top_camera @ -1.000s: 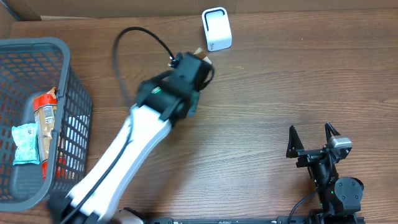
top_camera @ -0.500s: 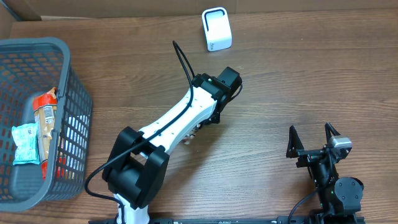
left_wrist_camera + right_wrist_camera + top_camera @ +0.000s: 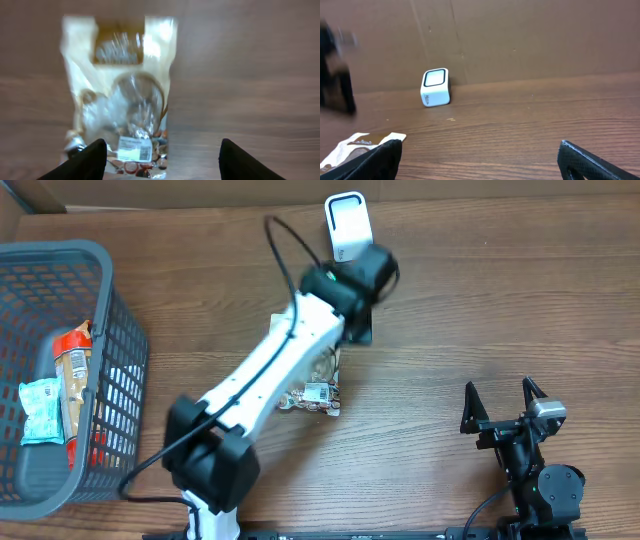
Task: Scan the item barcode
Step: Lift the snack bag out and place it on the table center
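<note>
1. On the table [image 3: 450,310], one clear snack bag [image 3: 312,395] is lying flat, ungripped.
2. Left gripper [image 3: 162,144] is hovering above it, jaws spread.
3. Right gripper [image 3: 498,388] is resting released.
4. One white scanner [image 3: 435,87] is standing behind; one basket [image 3: 60,250] is sitting leftward.

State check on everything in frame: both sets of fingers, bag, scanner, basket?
left fingers: apart, nothing between them, above the bag
right fingers: wide apart, empty, off to the side
snack bag: lying flat on the table, label side up, not gripped
scanner: upright at the far edge, apart from the bag
basket: upright, with packets inside
</note>
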Robot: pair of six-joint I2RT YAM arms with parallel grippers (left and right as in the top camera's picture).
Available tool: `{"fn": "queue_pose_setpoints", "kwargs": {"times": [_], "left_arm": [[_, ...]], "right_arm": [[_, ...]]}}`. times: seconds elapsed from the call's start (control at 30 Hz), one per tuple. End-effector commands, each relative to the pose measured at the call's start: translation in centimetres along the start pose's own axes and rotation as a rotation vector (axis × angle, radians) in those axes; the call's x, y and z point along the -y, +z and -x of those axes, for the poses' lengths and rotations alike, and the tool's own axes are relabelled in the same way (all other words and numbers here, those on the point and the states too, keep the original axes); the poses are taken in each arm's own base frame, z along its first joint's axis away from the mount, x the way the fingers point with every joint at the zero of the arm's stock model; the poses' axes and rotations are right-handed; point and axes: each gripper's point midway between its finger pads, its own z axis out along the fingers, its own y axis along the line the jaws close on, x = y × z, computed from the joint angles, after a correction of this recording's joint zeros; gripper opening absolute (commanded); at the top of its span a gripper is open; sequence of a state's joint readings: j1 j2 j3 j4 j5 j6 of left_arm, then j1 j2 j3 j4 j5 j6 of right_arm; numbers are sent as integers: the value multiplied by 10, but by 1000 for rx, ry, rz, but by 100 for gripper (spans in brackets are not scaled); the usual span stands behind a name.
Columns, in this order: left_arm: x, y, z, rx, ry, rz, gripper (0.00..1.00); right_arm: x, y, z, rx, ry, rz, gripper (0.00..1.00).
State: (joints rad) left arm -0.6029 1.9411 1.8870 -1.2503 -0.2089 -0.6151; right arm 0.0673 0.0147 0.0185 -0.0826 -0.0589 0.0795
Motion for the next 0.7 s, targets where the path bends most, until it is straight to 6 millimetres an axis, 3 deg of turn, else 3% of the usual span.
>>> {"fn": "queue_pose_setpoints", "kwargs": {"times": [0.0,0.13,0.23,0.33,0.47,0.57,0.67], "left_arm": [[-46,-109,58,236,-84,-91,66],[-133,-189,77,389,-230,-68,67],[-211,-218,64,429,-395,20,68],[-290,-226,28,375,-585,159,67],[-356,-220,-3,297,-711,287,65],[-388,-207,-18,253,-812,331,64],[-407,-192,-24,221,-855,358,64]], "right_arm": [[1,0,-2,6,6,-8,100],[1,0,-2,6,6,-8,100],[1,0,-2,6,6,-8,100],[1,0,-2,6,6,-8,100],[1,0,-2,6,6,-8,100],[1,0,-2,6,6,-8,100],[1,0,-2,6,6,-8,100]]}}
